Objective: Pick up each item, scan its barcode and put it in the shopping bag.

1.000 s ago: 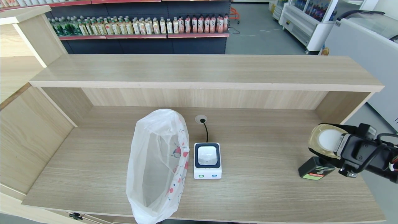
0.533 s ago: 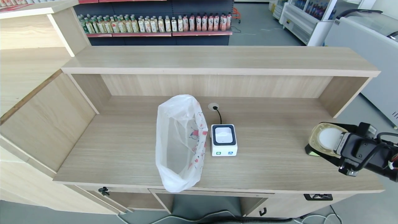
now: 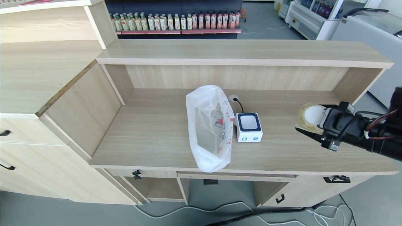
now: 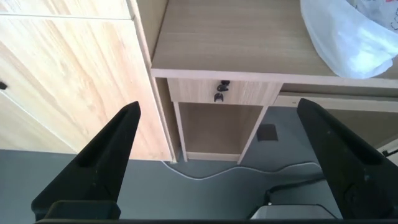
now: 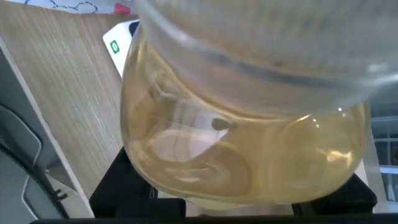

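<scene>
Bottle (image 3: 311, 114) nearer scanner (image 3: 248, 127), in right hand (image 3: 309, 121)

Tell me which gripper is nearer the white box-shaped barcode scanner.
Right. The right gripper, holding a clear yellowish bottle, is over the wooden counter, to the right of the scanner. The left gripper is before the counter's front, beyond the white plastic bag.

Counter: light wood counter (image 3: 163, 138), raised ledge (image 3: 238, 51) along its far side.
Cabinet: matching wood cabinet (image 3: 47, 153) on its left.
Floor: grey floor (image 3: 78, 213), cables (image 3: 220, 208) trailing below.
Behind: shelf (image 3: 179, 31) of bottles (image 3: 176, 22); white freezers (image 3: 314, 18) at right.
</scene>
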Robot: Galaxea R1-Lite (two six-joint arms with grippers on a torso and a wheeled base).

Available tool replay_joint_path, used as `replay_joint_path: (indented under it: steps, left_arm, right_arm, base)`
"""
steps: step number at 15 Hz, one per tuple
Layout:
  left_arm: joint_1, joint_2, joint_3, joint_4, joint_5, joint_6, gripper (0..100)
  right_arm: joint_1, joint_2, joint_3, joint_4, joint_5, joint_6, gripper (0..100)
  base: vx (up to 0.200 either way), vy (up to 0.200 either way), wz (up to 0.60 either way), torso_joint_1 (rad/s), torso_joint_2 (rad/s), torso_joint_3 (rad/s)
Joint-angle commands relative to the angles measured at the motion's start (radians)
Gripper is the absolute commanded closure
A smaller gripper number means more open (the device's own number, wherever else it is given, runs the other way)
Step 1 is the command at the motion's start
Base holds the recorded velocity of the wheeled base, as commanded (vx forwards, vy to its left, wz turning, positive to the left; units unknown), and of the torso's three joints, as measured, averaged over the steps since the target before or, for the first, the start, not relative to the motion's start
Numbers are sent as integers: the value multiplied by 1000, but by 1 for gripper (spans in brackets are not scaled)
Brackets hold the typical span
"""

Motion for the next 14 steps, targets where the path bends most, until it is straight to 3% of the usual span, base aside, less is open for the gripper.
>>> replay_joint_path:
  steps: [1, 4, 9, 14]
  left_arm:
    - [1, 0, 0, 0, 0, 0, 0]
    - [1, 0, 0, 0, 0, 0, 0]
    - [1, 0, 0, 0, 0, 5, 0]
    - [1, 0, 0, 0, 0, 3, 0]
  right_arm:
    - [-12, 127, -79, -36, 36, 2, 100]
    - [-43, 215, -114, -102, 94, 5, 100]
    - [-113, 357, -246, -128, 201, 16, 100]
    - [-123, 410, -320, -128, 204, 15, 100]
  base:
    - [0, 200, 0, 17, 12, -2]
    - [0, 200, 0, 2, 2, 2]
    - [0, 0, 0, 0, 0, 0]
    - [40, 0, 0, 0, 0, 1]
